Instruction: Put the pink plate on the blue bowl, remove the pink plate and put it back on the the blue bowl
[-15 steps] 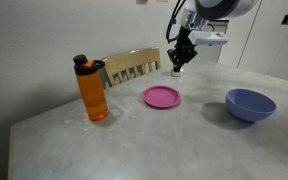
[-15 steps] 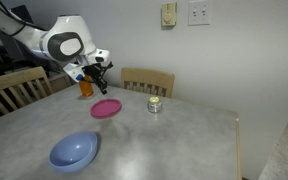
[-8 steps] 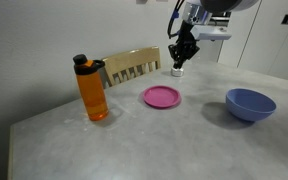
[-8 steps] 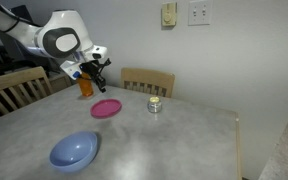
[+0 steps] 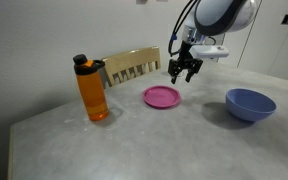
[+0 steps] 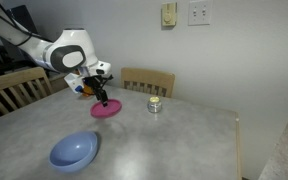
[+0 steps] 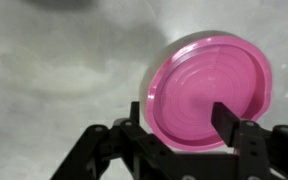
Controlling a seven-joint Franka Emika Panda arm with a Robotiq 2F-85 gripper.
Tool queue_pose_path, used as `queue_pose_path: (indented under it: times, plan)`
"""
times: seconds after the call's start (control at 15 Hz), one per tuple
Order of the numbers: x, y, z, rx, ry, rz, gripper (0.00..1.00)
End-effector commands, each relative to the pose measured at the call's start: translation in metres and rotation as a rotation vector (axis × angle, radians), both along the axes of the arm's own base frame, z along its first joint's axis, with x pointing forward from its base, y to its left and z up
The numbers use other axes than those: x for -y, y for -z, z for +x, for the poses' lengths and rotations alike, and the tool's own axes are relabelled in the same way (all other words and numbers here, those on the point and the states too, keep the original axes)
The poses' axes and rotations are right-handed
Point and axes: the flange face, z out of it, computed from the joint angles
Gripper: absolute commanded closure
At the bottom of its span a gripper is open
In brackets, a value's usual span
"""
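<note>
No legible text, labels, brand marks or numbers in any view. The orange bottle [image 5: 93, 92] shows no print that can be made out in the exterior view. The small jar [image 6: 155, 104] on the table is too small and blurred to read anything on it.
</note>
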Motion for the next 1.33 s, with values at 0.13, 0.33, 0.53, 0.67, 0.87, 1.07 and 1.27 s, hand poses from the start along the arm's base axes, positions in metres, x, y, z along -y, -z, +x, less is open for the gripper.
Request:
queue_pose_path:
  times: [0.13, 0.33, 0.53, 0.67, 0.87, 1.07, 1.27]
  plan:
    - [0.013, 0.026, 0.014, -0.055, 0.006, 0.014, 0.0]
    - [0.017, 0.034, 0.024, -0.062, 0.029, 0.032, 0.0]
    - [0.019, 0.04, 0.033, -0.076, 0.095, 0.074, 0.0]
    - [0.019, 0.046, 0.037, -0.097, 0.148, 0.103, 0.0]
    - [0.017, 0.054, 0.04, -0.135, 0.205, 0.131, 0.0]
    - [0.019, 0.059, 0.044, -0.152, 0.249, 0.141, 0.0]
    - [0.023, 0.065, 0.048, -0.163, 0.275, 0.136, 0.0]
